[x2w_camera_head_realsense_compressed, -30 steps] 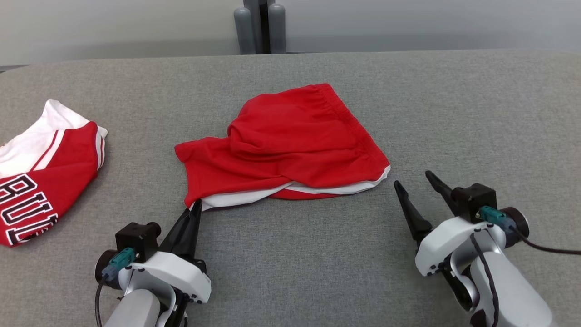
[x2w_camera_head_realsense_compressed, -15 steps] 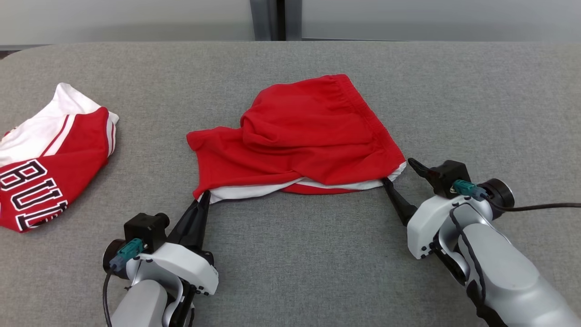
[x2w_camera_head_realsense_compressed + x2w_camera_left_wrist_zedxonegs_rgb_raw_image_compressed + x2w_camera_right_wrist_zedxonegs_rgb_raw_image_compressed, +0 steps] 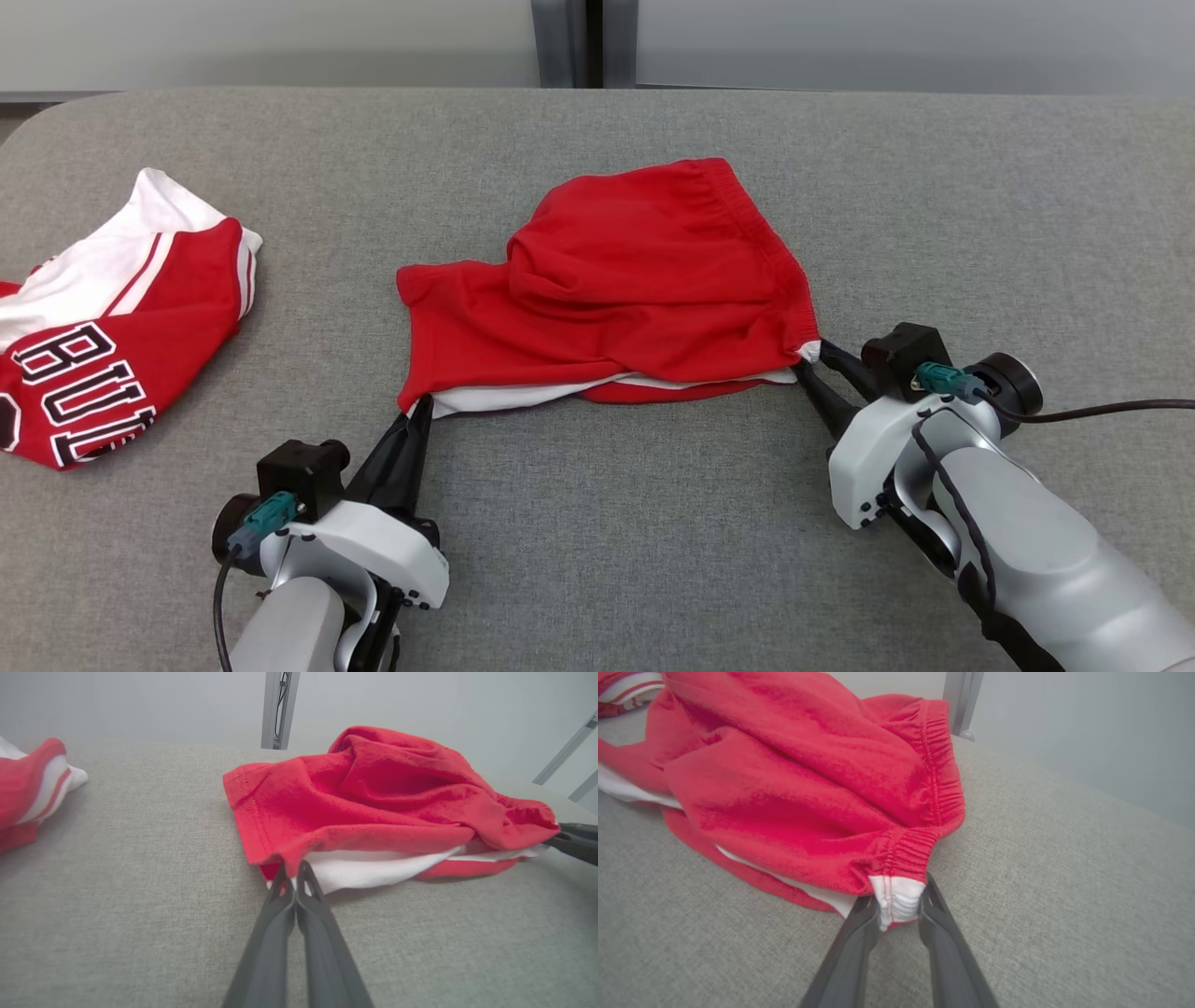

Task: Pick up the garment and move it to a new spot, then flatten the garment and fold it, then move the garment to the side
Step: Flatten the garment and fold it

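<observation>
A grey padded table [image 3: 597,523] bears a jersey [image 3: 121,345] at far left. The left gripper [image 3: 417,406] has its jaws pinched tight on the near-left hem of the shorts [image 3: 616,299], which lie crumpled mid-table. The right gripper [image 3: 810,359] has its jaws narrowed onto the white waistband corner.

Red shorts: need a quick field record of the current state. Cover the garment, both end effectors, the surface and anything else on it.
garment: red shorts, crumpled, lying on the surface, white layer showing along the near edge
left end effector: shut on the near left hem corner
right end effector: fingers clamped on either side of the white waistband corner
surface: grey fabric tabletop
other item: red-and-white jersey with block lettering, far left, apart from the shorts
fold state: not flattened yet
</observation>
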Motion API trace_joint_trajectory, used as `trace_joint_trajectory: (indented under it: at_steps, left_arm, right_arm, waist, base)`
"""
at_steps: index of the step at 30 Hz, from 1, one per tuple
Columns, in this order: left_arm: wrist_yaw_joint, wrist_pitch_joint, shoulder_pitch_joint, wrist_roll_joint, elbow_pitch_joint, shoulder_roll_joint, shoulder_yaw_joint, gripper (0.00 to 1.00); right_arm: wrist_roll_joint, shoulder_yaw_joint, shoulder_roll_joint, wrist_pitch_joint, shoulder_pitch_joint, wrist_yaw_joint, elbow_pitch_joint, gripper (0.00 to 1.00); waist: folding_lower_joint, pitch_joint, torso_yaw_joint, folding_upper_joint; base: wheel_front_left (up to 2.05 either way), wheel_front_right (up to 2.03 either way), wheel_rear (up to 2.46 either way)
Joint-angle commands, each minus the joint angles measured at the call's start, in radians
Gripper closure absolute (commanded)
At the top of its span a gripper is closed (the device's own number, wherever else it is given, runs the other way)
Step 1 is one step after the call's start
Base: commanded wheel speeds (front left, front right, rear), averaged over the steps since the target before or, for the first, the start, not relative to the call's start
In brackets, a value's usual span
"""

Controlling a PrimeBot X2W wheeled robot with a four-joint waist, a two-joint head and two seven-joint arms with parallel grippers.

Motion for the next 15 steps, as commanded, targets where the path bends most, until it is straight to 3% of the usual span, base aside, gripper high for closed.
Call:
trace_joint_trajectory:
  at_steps: [1, 2, 3, 9, 15]
  left_arm:
    - [-0.004, -0.002, -0.001, 0.006, 0.002, 0.001, 0.007, 1.00]
    - [-0.005, -0.002, 0.002, 0.006, 0.002, 0.001, 0.009, 1.00]
    - [-0.006, -0.002, 0.004, 0.006, 0.002, 0.002, 0.011, 1.00]
    - [-0.009, -0.002, 0.021, -0.001, -0.025, 0.004, 0.034, 1.00]
    - [-0.019, -0.002, 0.027, -0.080, -0.122, -0.002, 0.061, 1.00]
  right_arm:
    - [0.013, 0.009, -0.007, -0.011, -0.010, 0.000, 0.007, 0.78]
    - [0.020, 0.016, -0.008, -0.013, -0.010, 0.000, 0.009, 0.95]
    - [0.028, 0.023, -0.010, -0.015, -0.011, 0.000, 0.011, 1.00]
    - [0.087, 0.032, -0.013, -0.031, -0.016, 0.000, -0.012, 1.00]
    - [0.148, 0.015, -0.035, -0.037, -0.019, 0.000, -0.081, 1.00]
  waist:
    - [0.0000, -0.003, -0.001, 0.0000]
    - [0.0000, -0.006, -0.002, 0.0000]
    - [0.0000, -0.008, -0.004, 0.0000]
    - [0.0000, -0.029, -0.014, 0.0000]
    - [0.0000, -0.075, -0.026, 0.0000]
  base:
    - [0.00, 0.00, 0.00]
    - [0.00, 0.00, 0.00]
    - [0.00, 0.00, 0.00]
    - [0.00, 0.00, 0.00]
    - [0.00, 0.00, 0.00]
